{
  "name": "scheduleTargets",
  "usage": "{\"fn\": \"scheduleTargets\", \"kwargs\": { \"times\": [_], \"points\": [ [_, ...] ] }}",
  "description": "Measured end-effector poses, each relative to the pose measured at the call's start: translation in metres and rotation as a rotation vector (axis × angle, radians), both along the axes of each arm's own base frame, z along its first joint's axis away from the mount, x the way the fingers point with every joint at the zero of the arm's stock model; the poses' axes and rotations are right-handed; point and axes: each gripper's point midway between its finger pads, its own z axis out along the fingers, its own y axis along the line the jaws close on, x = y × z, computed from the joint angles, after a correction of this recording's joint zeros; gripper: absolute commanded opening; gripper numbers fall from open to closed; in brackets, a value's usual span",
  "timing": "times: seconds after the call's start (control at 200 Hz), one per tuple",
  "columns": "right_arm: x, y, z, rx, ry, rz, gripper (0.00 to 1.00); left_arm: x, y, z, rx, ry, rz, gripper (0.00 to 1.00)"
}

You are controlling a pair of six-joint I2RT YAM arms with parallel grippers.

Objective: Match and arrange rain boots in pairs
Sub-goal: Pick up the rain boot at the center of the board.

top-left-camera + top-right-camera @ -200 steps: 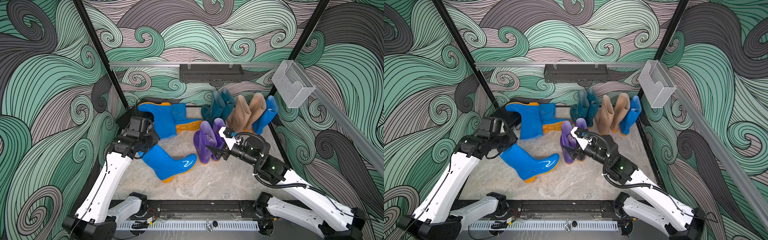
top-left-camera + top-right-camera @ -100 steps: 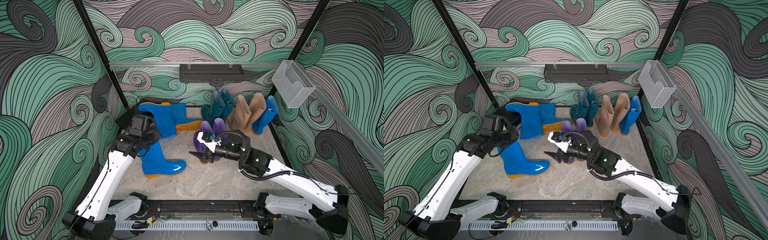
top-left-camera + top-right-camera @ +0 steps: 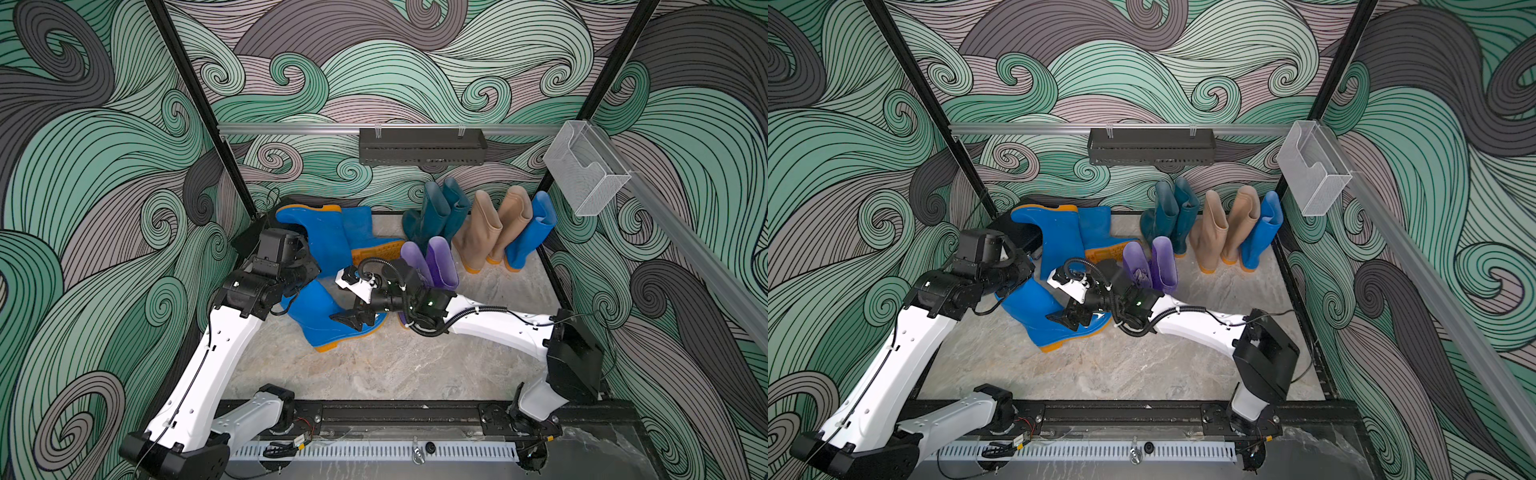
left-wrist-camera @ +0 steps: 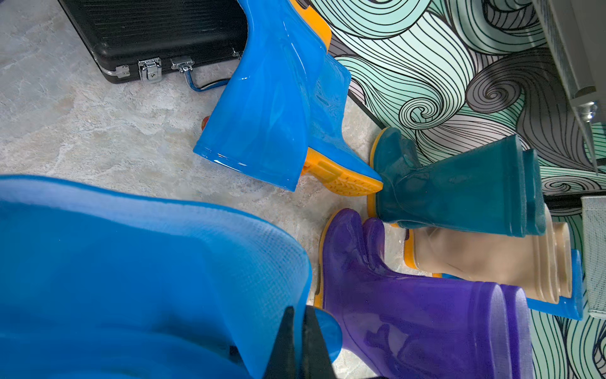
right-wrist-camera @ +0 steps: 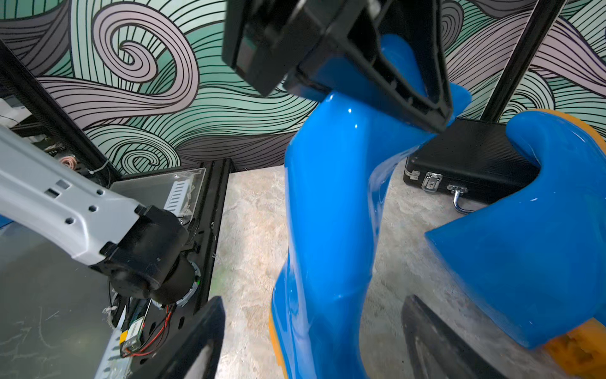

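Marble floor [image 3: 395, 365]: left pincer [image 4: 300, 328] clamps blue boot [image 3: 320, 316], right pincer [image 5: 311, 334] gapes.

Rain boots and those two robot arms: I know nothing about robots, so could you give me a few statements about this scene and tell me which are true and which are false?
1. The left fingers pinch the top rim of a blue boot. True.
2. The right fingers are shut on a purple boot. False: they stand open on either side of the blue boot that the left fingers hold.
3. The purple boots lie on their sides. False: both stand upright, side by side.
4. A lone blue boot stands beside the beige pair. True.
5. The black case is open. False: its lid is shut.
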Motion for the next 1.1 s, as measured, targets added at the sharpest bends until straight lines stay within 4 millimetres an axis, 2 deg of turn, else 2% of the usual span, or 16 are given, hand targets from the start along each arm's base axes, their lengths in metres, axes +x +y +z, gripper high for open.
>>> {"fn": "scheduleTargets", "kwargs": {
  "times": [0.115,0.205,0.325,0.375,0.41,0.43,0.46,0.49,0.52,0.55,0.61,0.721,0.831,0.991,1.101],
  "points": [
    [0.009,0.018,-0.002,0.033,0.031,0.011,0.67,0.002,-0.002,0.008,-0.014,-0.025,-0.005,0.00],
    [0.013,0.028,-0.010,0.051,0.071,0.016,0.49,0.003,-0.003,0.012,-0.022,-0.035,-0.008,0.00],
    [0.018,0.038,-0.019,0.062,0.106,0.028,0.18,0.002,-0.004,0.013,-0.025,-0.037,-0.012,0.01],
    [0.018,0.040,-0.018,0.067,0.119,0.034,0.08,0.002,-0.005,0.013,-0.027,-0.037,-0.015,0.14],
    [0.018,0.041,-0.017,0.071,0.121,0.038,0.03,0.002,-0.005,0.014,-0.025,-0.040,-0.020,0.28],
    [0.017,0.042,-0.017,0.071,0.116,0.042,0.00,0.003,-0.005,0.015,-0.019,-0.046,-0.029,0.41],
    [0.016,0.041,-0.019,0.065,0.119,0.045,0.00,0.003,-0.006,0.017,-0.017,-0.057,-0.036,0.61],
    [0.016,0.041,-0.021,0.057,0.131,0.049,0.00,0.004,-0.006,0.022,-0.004,-0.074,-0.051,0.75],
    [0.015,0.040,-0.024,0.045,0.137,0.054,0.00,0.004,-0.007,0.027,0.006,-0.093,-0.067,0.83],
    [0.014,0.039,-0.027,0.034,0.143,0.058,0.00,0.004,-0.007,0.033,0.024,-0.116,-0.090,0.85],
    [0.013,0.036,-0.033,0.012,0.154,0.068,0.00,0.002,-0.010,0.046,0.068,-0.172,-0.158,0.98],
    [0.015,0.030,-0.038,-0.006,0.178,0.091,0.00,-0.012,-0.010,0.067,0.199,-0.270,-0.297,0.99],
    [0.022,0.022,-0.040,-0.012,0.197,0.119,0.00,-0.028,-0.007,0.076,0.339,-0.323,-0.412,0.99],
    [0.035,0.019,-0.039,-0.033,0.174,0.166,0.00,-0.048,-0.001,0.063,0.527,-0.291,-0.581,0.99],
    [0.037,0.017,-0.031,-0.043,0.140,0.205,0.00,-0.061,0.002,0.051,0.640,-0.271,-0.706,0.98]
  ]
}}
